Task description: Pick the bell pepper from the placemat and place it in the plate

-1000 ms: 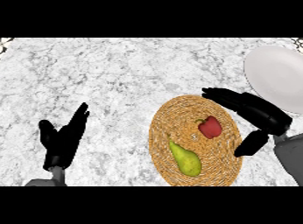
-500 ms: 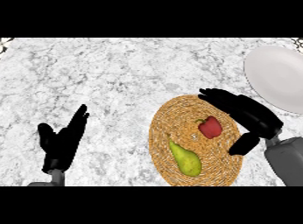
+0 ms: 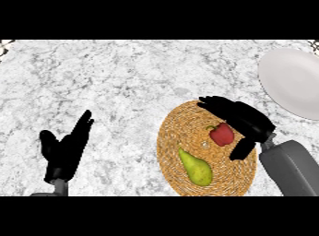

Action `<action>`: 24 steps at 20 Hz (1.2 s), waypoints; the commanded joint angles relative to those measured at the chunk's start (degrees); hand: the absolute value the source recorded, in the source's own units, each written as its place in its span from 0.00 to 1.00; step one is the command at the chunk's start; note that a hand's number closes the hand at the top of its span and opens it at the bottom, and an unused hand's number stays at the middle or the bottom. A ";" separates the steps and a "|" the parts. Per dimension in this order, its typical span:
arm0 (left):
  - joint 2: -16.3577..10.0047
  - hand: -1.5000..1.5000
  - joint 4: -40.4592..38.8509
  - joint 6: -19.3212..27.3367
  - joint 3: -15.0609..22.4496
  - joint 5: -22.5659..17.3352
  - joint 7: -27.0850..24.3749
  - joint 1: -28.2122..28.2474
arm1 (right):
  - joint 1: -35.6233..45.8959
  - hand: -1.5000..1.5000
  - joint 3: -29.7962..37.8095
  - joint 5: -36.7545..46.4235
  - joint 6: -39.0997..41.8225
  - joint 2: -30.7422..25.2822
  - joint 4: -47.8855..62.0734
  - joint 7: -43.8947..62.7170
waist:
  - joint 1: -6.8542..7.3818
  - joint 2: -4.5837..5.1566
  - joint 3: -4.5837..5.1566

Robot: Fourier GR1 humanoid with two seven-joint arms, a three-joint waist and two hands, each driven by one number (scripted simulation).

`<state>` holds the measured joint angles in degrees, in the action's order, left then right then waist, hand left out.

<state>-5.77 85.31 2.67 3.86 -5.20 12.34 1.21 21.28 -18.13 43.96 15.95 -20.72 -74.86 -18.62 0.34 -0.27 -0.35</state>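
Right hand (image 3: 244,120) open, fingers and thumb spread either side of the red bell pepper (image 3: 221,134) on the woven placemat (image 3: 176,138), likely bracketing it for a grasp. White plate (image 3: 298,83) just beyond the knuckles. Left hand (image 3: 67,150) resting open, well apart

Placemat (image 3: 182,133) woven straw, rough; counter (image 3: 121,83) speckled stone; plate (image 3: 298,83) smooth, matt; bell pepper (image 3: 222,134) glossy.
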 commanded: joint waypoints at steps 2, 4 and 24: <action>1.26 0.50 -2.24 -0.06 0.63 0.09 0.69 1.55 | 2.83 1.00 -2.18 4.38 2.73 -2.03 1.61 -2.34 | -0.04 0.29 0.36; -0.30 0.50 -1.13 -0.71 -0.64 -0.14 2.59 0.16 | 3.39 1.00 -0.03 5.81 -1.73 -1.52 3.73 -6.04 | -0.07 0.30 0.34; -0.96 0.50 -0.10 -1.55 -3.26 -0.80 -0.69 4.74 | -29.09 1.00 4.31 5.61 -16.91 7.30 -33.47 11.78 | -2.60 -0.42 0.41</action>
<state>-6.25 85.91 1.98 1.05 -5.39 11.75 3.38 -1.52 -15.46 52.38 1.55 -14.46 -96.59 -8.33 -2.37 -1.28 -0.12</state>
